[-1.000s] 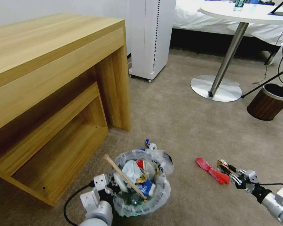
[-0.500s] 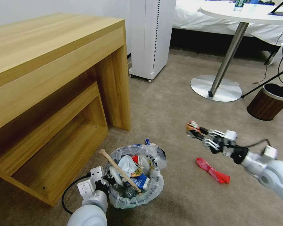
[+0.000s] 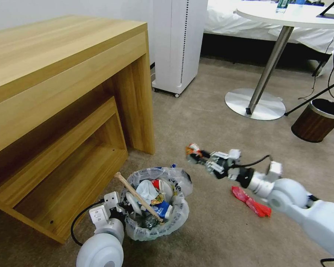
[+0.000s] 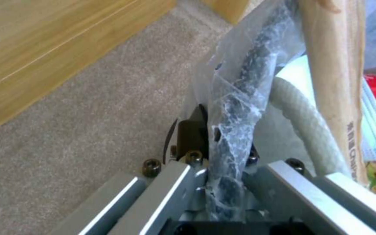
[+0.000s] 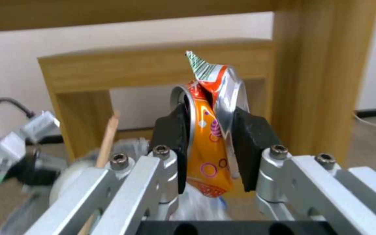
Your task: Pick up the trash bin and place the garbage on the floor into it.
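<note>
Trash bin point(image 3: 157, 222) (left-held) near right gripper's point(image 3: 192, 152) orange can point(image 5: 209, 130).

Trash bin point(image 3: 157, 218) full, tilted — red wrapper point(image 3: 251, 201) on carpet.

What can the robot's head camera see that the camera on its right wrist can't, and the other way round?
Only the head view: a red wrapper lying on the carpet, a brown bin, a round table, and the bin's full load with the bag.

Only the right wrist view: up close, the right tool's black pads squeezing the can, with its circle pattern and silver inside.

Both: the right tool gripping an orange can, the wooden stick in the trash bin, the left tool at the bin's rim, and the wooden desk.
</note>
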`<state>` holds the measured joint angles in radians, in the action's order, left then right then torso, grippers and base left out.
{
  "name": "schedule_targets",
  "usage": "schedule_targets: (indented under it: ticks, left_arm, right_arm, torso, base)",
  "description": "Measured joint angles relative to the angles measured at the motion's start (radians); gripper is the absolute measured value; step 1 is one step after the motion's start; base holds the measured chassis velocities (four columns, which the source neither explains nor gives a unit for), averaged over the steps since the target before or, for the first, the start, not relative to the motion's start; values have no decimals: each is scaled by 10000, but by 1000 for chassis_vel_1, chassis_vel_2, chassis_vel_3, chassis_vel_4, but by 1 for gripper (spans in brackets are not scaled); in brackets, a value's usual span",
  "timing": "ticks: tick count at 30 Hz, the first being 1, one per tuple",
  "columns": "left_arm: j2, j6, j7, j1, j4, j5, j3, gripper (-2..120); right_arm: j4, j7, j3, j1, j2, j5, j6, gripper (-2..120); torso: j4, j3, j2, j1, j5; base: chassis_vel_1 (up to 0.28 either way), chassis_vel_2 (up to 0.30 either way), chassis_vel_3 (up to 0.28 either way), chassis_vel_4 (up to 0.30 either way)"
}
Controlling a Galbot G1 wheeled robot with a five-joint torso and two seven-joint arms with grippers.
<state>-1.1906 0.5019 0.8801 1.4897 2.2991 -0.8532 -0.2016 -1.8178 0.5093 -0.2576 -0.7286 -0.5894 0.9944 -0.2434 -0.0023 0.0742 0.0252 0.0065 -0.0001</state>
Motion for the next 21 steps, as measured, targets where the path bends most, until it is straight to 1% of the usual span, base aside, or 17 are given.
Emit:
schedule_targets:
  ticks: [1, 2, 4, 6, 7, 9, 10, 13, 18, 20, 21]
  left_arm:
    - [-13, 9, -8, 48, 7, 64, -25, 0]
    - [-13, 9, -8, 48, 7, 64, -25, 0]
    - [-26, 26, -13, 135, 7, 177, -121, 0]
    - [-25, 26, -13, 142, 7, 184, -147, 0]
    - [-12, 23, -17, 164, 8, 188, -237, 0]
    - [-24, 19, -24, 207, 8, 195, -299, 0]
    - [-24, 19, -24, 207, 8, 195, -299, 0]
    - [-169, 17, -80, 331, 3, 400, -315, 0]
    - [-309, 29, -131, 423, -12, 580, -301, 0]
    - [-479, 60, -174, 509, -39, 767, -254, 0]
    - [-479, 60, -174, 509, -39, 767, -254, 0]
  right_arm:
    - [107, -49, -416, 368, -203, 9, 0, 21]
    - [107, -49, -416, 368, -203, 9, 0, 21]
    - [359, -224, -1272, 957, -695, 12, 30, 21]
    - [397, -297, -1454, 1053, -797, 22, 36, 21]
    - [478, -518, -2012, 1239, -1060, 77, 69, 21]
    - [571, -642, -2485, 1331, -1301, 62, 72, 21]
    - [571, -642, -2485, 1331, -1301, 62, 72, 21]
    - [657, -796, -3089, 1400, -1666, -64, 72, 21]
    - [608, -973, -3467, 1421, -1789, -37, 97, 21]
    - [666, -1096, -3995, 1438, -1946, -116, 102, 21]
    - [666, -1096, -3995, 1438, -1946, -116, 102, 21]
  torso:
    - [3, -1, 0, 0, -2]
    - [3, -1, 0, 0, -2]
    - [4, 1, -1, 0, 1]
    - [5, 0, 0, 1, 1]
    - [3, 0, 0, 0, -1]
    - [2, 0, 0, 0, 1]
    - [2, 0, 0, 0, 1]
    - [3, 0, 0, -1, 1]
    - [2, -1, 0, -1, 0]
    - [1, -1, 0, -1, 0]
    - [1, -1, 0, -1, 0]
  base:
    - [0, 0, 0, 0]
    - [0, 0, 0, 0]
    - [0, 0, 0, 0]
    - [0, 0, 0, 0]
    - [0, 0, 0, 0]
    - [0, 0, 0, 0]
    - [0, 0, 0, 0]
    - [0, 0, 0, 0]
    - [0, 0, 0, 0]
    - [0, 0, 0, 0]
    - [0, 0, 0, 0]
